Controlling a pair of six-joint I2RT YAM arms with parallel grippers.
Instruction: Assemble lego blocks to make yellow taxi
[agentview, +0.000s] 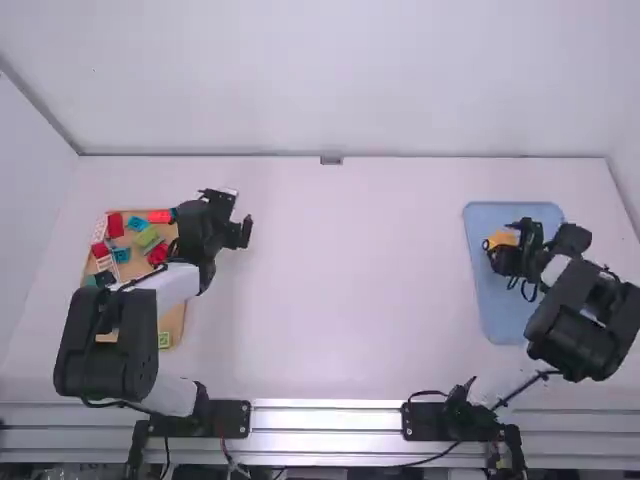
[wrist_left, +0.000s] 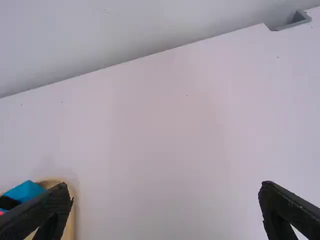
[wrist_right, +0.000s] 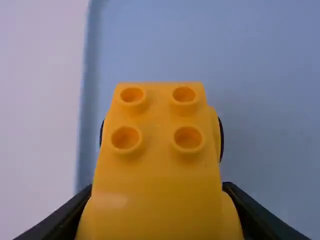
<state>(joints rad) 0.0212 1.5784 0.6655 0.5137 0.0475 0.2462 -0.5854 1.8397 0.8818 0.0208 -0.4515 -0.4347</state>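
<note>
On the right, a yellow taxi body (agentview: 502, 239) is over the blue tray (agentview: 486, 310), with my right gripper (agentview: 508, 256) at it. In the right wrist view the yellow taxi body (wrist_right: 157, 165), four studs on top and dark wheels at its sides, sits between the fingers of my right gripper (wrist_right: 157, 200), which is shut on it. My left gripper (agentview: 240, 215) is beside the right edge of the wooden tray (agentview: 175, 322); in the left wrist view the left gripper (wrist_left: 166, 200) stands open with nothing between its fingers.
Red, blue, green and white blocks (agentview: 145, 238) lie in the wooden tray, partly under the left arm. A blue block (wrist_left: 25, 191) shows near that tray's edge in the left wrist view. A small grey bracket (agentview: 331, 160) sits at the table's back edge.
</note>
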